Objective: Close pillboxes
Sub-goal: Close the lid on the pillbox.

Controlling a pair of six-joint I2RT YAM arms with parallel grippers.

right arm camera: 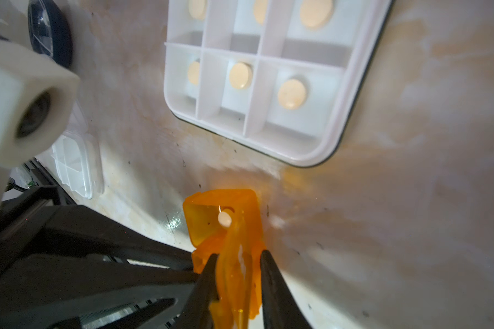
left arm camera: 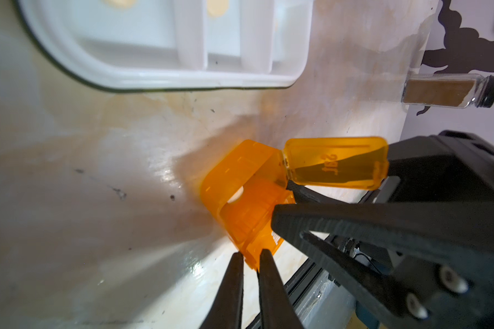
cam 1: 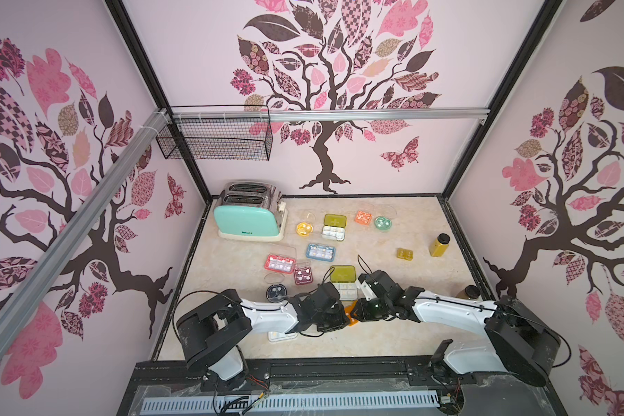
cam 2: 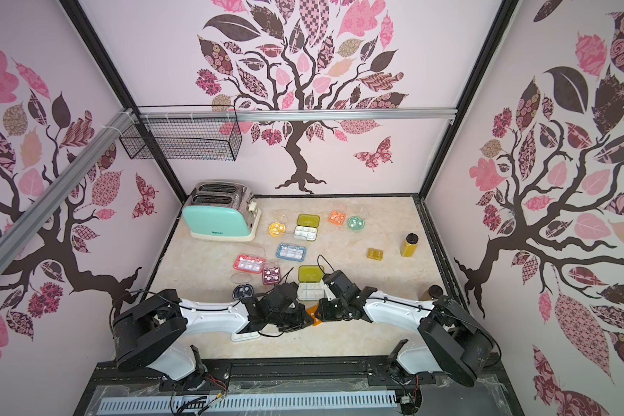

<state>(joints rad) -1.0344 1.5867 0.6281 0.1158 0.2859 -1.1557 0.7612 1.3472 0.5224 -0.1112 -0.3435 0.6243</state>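
A small orange pillbox (cam 1: 350, 314) (cam 2: 316, 317) lies at the front middle of the table, between both grippers. In the left wrist view its body (left arm camera: 240, 182) holds a white pill, and one lid flap (left arm camera: 337, 163) stands raised. My left gripper (left arm camera: 251, 257) is part open around a corner of this box. My right gripper (right arm camera: 238, 262) is part open at the orange pillbox from the opposite side, with orange plastic filling the gap between its fingers. Just behind them, a white pillbox (cam 1: 346, 291) sits with its yellow-green lid (cam 1: 342, 273) open and pills showing.
Further pillboxes are spread behind: navy round (cam 1: 276, 292), maroon (cam 1: 302, 275), pink (cam 1: 279, 264), blue (cam 1: 320, 252), yellow round (cam 1: 304, 228), mint round (cam 1: 382, 222). A white box (cam 1: 281, 336) lies under my left arm. A toaster (cam 1: 249, 216) stands back left, an amber bottle (cam 1: 439, 245) at the right.
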